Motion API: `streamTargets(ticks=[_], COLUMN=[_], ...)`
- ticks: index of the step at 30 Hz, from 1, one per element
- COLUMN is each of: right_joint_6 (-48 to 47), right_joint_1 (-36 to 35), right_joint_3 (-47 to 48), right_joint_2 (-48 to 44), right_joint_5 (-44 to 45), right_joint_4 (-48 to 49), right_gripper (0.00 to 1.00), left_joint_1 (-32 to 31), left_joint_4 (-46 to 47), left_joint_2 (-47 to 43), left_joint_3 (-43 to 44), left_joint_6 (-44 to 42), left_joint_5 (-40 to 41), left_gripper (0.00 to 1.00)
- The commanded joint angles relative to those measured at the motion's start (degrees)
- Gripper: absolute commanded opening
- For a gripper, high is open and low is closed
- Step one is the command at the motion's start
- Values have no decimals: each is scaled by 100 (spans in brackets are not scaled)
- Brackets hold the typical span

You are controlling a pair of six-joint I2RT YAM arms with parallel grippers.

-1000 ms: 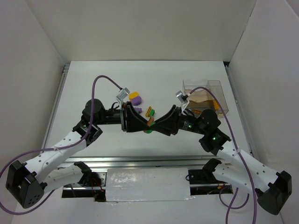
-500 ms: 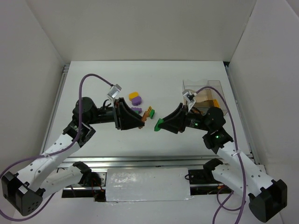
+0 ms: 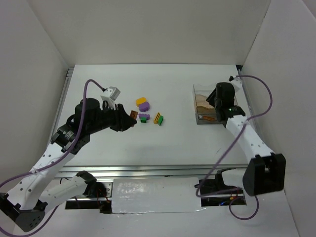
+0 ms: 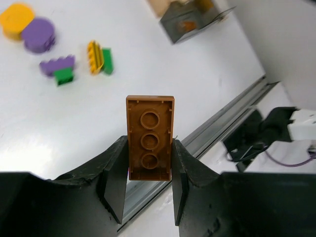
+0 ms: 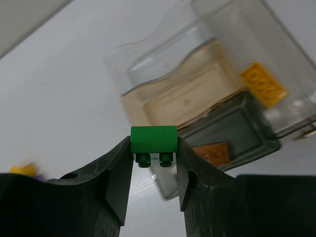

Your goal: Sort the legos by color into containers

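1. Mid-sort, by the look of it: two bricks in transit, one per gripper, neither yet dropped.
2. In the left gripper (image 4: pixel 147 165): an orange-brown brick (image 4: pixel 149 136), pinched by its long sides, round-marked face toward the wrist camera. Held above the left half of the surface (image 3: pixel 173 84), just left of the loose legos (image 3: pixel 144 105).
3. In the right gripper (image 5: pixel 153 160): a small green brick (image 5: pixel 153 139), clamped between narrowly set fingers, studs pointing back toward the wrist. Held at the far right, over or just beside the clear container (image 5: pixel 163 54); impossible to say which from these views.
4. Inside the container: a yellow brick (image 5: pixel 263 84) in one compartment and a second orange-brown brick (image 5: pixel 212 153) in a darker neighbouring one. No green visible there.
5. Unsorted on the surface:
   - a yellow round piece (image 4: pixel 16 17) touching a purple round piece (image 4: pixel 38 35);
   - a purple piece (image 4: pixel 57 64) against a green piece (image 4: pixel 63 76);
   - a yellow-orange brick (image 4: pixel 94 57) side by side with another green piece (image 4: pixel 107 60).
6. Next, probably: centre the green brick over a compartment free of yellow and brown, lower it between the walls, then open. Calls for care, given small cells and a tiny brick.
7. After that: carry the orange-brown brick right, to the cell with its match, keeping clear of the right arm.
8. No brand, label or readable writing anywhere.
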State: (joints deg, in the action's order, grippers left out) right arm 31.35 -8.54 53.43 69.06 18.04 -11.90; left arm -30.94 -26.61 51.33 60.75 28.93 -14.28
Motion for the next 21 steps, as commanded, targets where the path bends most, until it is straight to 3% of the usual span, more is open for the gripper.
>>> streamTargets(ticks=[1,6,13,21], right_joint_6=[-120,-174,-191,81], right_joint_1=[247,423,502,493], right_joint_3=[580,1283,2047,1935], right_joint_2=[660,1715,2734,3008], right_joint_5=[1236,1386,1140,1096], right_joint_4=[-41,4,-198,-208], right_gripper=[0,0,7,10], left_joint_1=[18,18,18,27], left_joint_4=[-591,-293,-309,-327], left_joint_2=[-298,-835,-994,-1011], left_joint_3=[-186,-731,-723,-731], left_joint_6=[-484,-616,-731,-739], left_joint_5=[515,172,31,49], left_gripper=[0,0,0,0])
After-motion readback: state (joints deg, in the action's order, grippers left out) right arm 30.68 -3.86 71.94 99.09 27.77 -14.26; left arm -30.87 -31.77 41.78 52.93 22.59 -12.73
